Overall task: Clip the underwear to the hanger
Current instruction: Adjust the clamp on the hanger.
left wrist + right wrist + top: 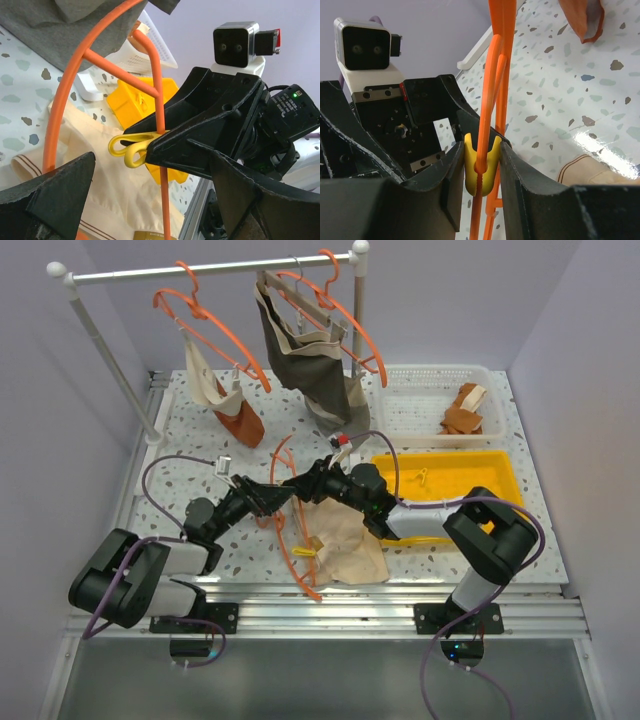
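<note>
The orange hanger stands tilted on edge between my two grippers at the table's middle. My right gripper is shut on a yellow clip, and the hanger's wire runs through the clip's mouth. In the left wrist view the clip's yellow loops stick out of the right gripper's fingers. My left gripper faces it, jaws wide apart around the hanger's thin bar, gripping nothing. The cream underwear lies flat on the table under the hanger, also in the left wrist view.
A clothes rail at the back carries orange hangers, a dark garment and a cream and rust cloth. A white basket with rust cloth stands back right. A yellow tray sits under the right arm.
</note>
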